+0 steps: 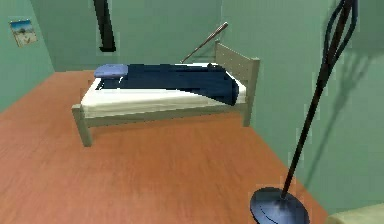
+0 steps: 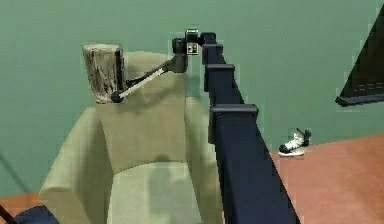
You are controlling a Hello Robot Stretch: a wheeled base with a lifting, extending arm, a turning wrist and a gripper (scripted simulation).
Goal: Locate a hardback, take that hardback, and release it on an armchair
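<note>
Grip first: the pincer (image 2: 120, 95) holds the thick, mottled grey-brown hardback (image 2: 103, 72) upright in the air, in front of the upper left part of the back of the pale beige upholstered armchair (image 2: 130, 150). Stiff boards should take the hold without bending, though such a thick volume is likely heavy (and it is held near its lower corner), so it may tilt; across both covers seems safest.

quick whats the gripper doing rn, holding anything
gripper: open or shut cannot be told; its fingers end at a mottled grey-white upright block whose lower edge meets the back of the beige padded armchair, so held or resting cannot be told.
</note>
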